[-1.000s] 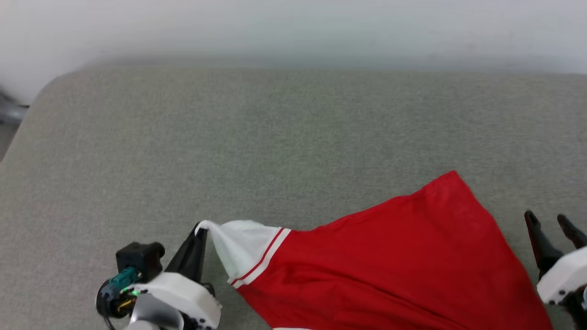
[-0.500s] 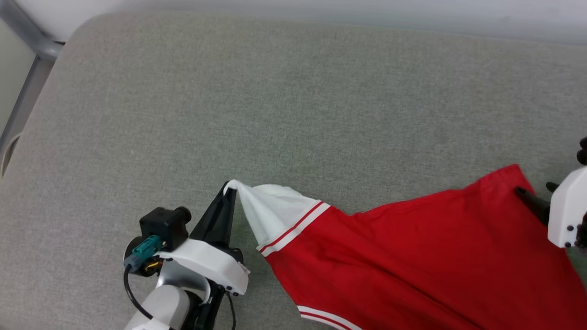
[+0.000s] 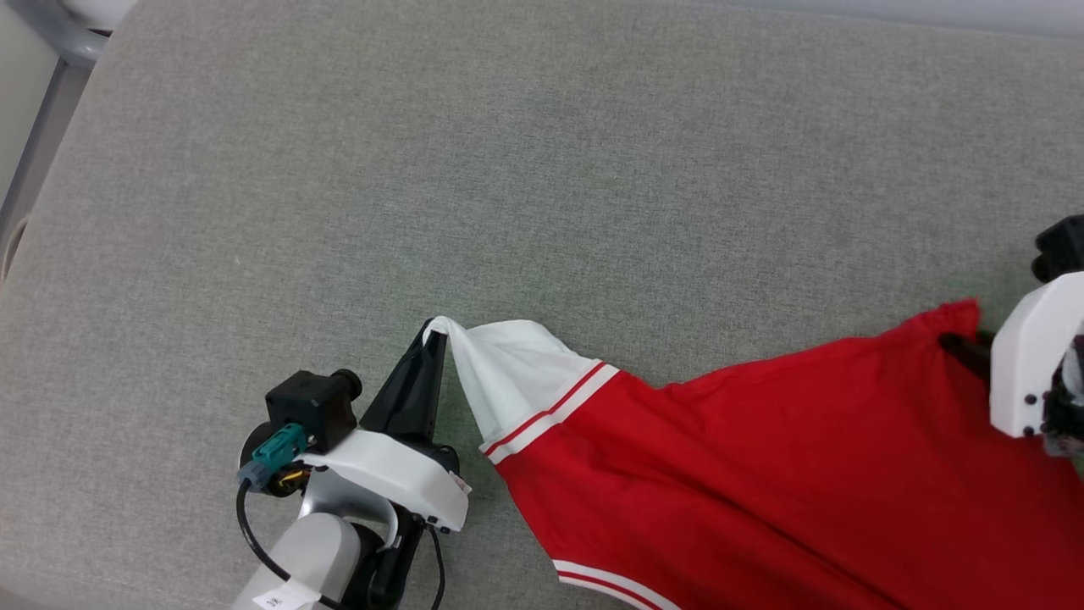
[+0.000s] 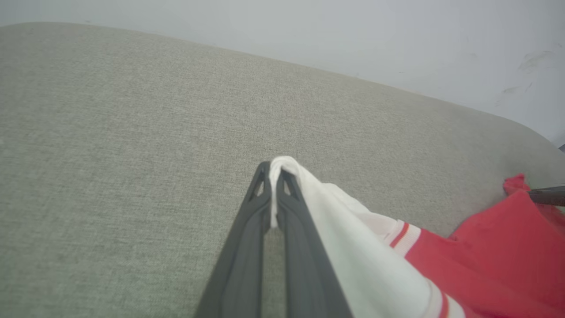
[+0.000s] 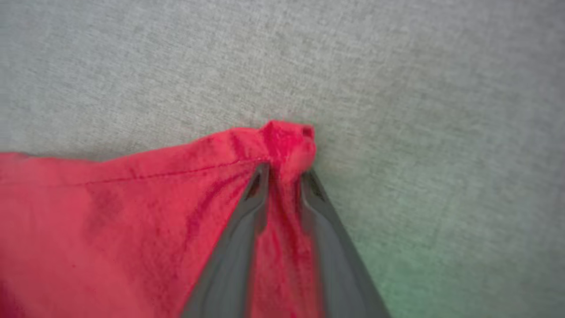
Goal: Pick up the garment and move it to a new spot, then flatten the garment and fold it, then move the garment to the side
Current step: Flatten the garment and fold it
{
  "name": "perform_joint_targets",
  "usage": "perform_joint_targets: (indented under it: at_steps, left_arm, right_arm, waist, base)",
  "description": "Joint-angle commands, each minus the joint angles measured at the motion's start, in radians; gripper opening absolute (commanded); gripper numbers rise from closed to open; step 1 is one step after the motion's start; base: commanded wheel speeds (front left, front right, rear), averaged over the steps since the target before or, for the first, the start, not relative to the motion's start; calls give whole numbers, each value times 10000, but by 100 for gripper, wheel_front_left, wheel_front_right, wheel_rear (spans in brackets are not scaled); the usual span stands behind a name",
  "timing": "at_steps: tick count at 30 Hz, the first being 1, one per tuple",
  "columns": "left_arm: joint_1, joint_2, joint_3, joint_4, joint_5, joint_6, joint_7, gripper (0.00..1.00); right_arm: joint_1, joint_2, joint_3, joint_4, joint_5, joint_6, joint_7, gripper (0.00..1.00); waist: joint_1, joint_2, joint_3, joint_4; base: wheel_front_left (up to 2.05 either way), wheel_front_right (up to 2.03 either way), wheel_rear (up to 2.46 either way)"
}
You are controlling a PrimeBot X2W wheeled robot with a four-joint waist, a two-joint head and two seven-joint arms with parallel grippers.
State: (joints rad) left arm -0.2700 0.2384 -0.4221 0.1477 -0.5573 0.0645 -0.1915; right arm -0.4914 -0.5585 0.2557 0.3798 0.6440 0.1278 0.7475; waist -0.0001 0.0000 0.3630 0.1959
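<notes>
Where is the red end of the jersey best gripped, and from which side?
Grip the garment at its bunched red corner, coming over the fabric from the near side: the corner sticks out as a gathered point, opposite the sleeve the left gripper pinches.

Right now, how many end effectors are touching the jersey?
2. The left end effector pinches the white sleeve tip of the jersey; the right end effector straddles its bunched red corner.

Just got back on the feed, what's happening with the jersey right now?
The left hand is shut on the white sleeve tip of the garment, held up off the grey cushion. The right hand pinches the bunched red corner. The cloth stretches between them, not yet flattened.
</notes>
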Motion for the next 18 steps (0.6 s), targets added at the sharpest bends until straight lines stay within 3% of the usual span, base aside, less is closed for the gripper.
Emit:
perform_joint_targets:
  at_steps: [1, 10, 18]
  left_arm:
    - [80, -4, 15, 28, -43, 24, -57, 0]
    - [270, 392, 235, 168, -177, 57, 62, 0]
    - [-398, 1393, 713, 252, -187, -82, 550, 0]
  right_arm:
    - [732, 425, 732, 534, 241, 43, 409, 0]
    - [29, 80, 691, 394, 508, 25, -490, 0]
    - [-448, 316, 176, 494, 129, 24, -1554, 0]
  waist:
    - [1, 0, -70, -59]
    - [1, 0, -943, -398]
    - [1, 0, -2055, -1128]
  base:
    - [0, 0, 0]
    - [0, 0, 0]
    - [0, 0, 0]
